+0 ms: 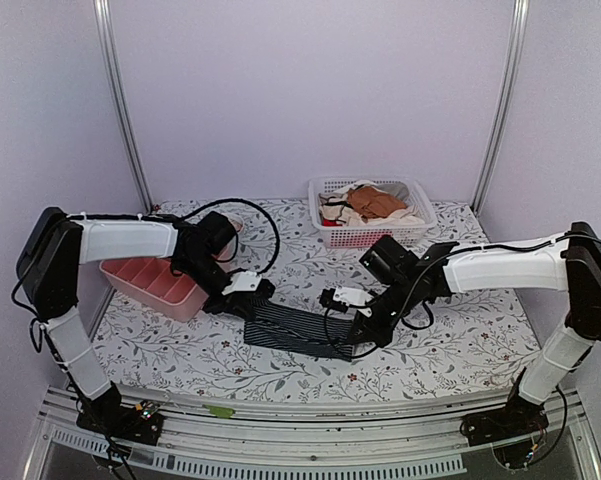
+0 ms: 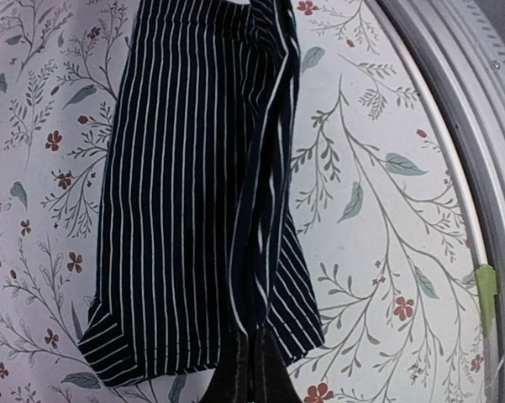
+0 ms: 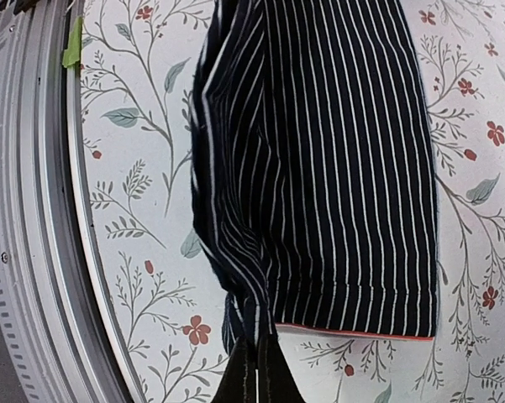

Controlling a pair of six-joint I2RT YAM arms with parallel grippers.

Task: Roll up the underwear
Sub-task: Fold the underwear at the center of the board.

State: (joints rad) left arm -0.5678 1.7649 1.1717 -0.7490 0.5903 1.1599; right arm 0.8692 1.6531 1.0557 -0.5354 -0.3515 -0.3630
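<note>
Top external: underwear [image 1: 298, 328] ends hidden under jaws | wrist views: jaws cropped

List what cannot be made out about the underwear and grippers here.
Top view: the underwear's two ends, covered by the left gripper and right gripper.
Left wrist view: fingers cut off by the bottom edge; the underwear's far end by the top edge.
Right wrist view: the same.
Top view: garments in the basket, too small to tell apart.
</note>
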